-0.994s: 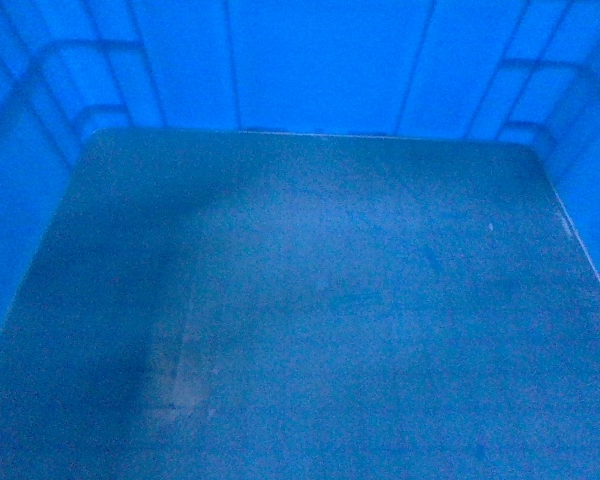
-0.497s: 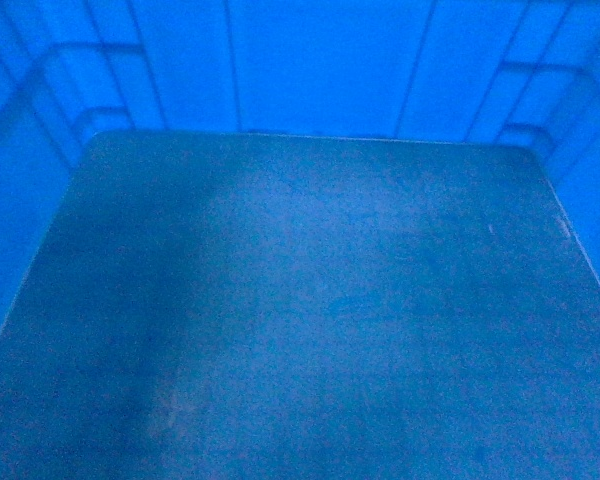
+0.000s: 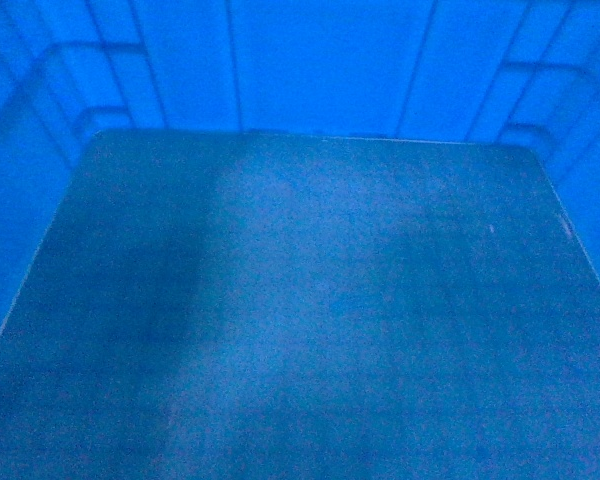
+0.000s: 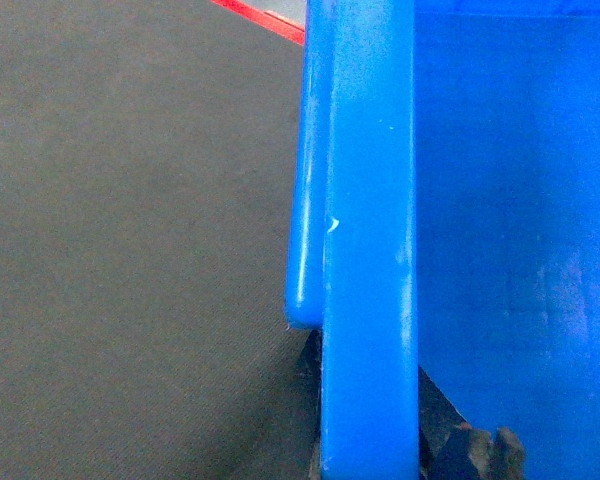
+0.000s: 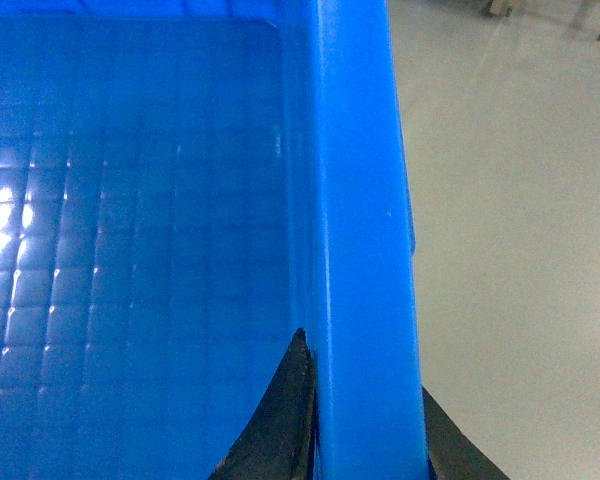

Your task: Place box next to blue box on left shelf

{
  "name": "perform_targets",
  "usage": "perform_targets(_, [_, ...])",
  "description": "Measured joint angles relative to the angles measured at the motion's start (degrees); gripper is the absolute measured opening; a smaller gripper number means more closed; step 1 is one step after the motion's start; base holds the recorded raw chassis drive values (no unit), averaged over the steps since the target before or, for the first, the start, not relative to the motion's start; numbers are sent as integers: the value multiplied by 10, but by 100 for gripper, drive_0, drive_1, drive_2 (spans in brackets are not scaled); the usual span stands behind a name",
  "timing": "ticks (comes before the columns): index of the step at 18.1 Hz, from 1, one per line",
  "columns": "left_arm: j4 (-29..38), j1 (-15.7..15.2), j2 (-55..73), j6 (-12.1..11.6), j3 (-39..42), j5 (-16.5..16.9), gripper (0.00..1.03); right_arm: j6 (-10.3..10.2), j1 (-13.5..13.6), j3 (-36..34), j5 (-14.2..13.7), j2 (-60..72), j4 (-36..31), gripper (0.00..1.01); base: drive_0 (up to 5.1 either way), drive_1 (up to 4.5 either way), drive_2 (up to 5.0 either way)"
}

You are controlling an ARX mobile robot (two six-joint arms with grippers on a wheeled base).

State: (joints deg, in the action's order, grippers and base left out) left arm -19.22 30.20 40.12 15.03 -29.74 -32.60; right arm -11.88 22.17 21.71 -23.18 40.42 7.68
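Blue plastic fills the head view: the box (image 3: 310, 300), a deep crate, sits directly in front of the camera, its dull floor and ribbed walls with stepped corners taking up the whole frame. No shelf is visible in any view.

Left end effector (image 4: 370, 455): dark fingers stand either side of the crate's thick rim at the bottom of the left wrist view, one outside and one inside the wall, clamped on the box (image 4: 370, 250). Beyond the rim lies dark grey floor (image 4: 130, 250) with a red strip (image 4: 260, 18) at the top edge.

Right end effector (image 5: 365, 445): dark fingers (image 5: 280, 420) straddle the opposite rim, likewise clamped on the box (image 5: 360, 200). A grid-embossed floor shows inside the crate. Pale grey floor (image 5: 520, 250) lies outside the wall.
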Motion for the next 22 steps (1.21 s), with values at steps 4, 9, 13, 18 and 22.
perform_targets(4, [0, 0, 0, 0, 0, 0, 9, 0, 0, 0, 0, 0, 0, 10, -161, -161, -161])
perform_targets(9, [0, 0, 0, 0, 0, 0, 9, 0, 0, 0, 0, 0, 0, 10, -149, -149, -149])
perform_targets(13, [0, 0, 0, 0, 0, 0, 9, 0, 0, 0, 0, 0, 0, 10, -150, -150, -150])
perform_targets(18, [0, 0, 0, 0, 0, 0, 9, 0, 0, 0, 0, 0, 0, 10, -150, -150, -150])
perform_targets(22, [0, 0, 0, 0, 0, 0, 9, 0, 0, 0, 0, 0, 0, 10, -155, -155, -155])
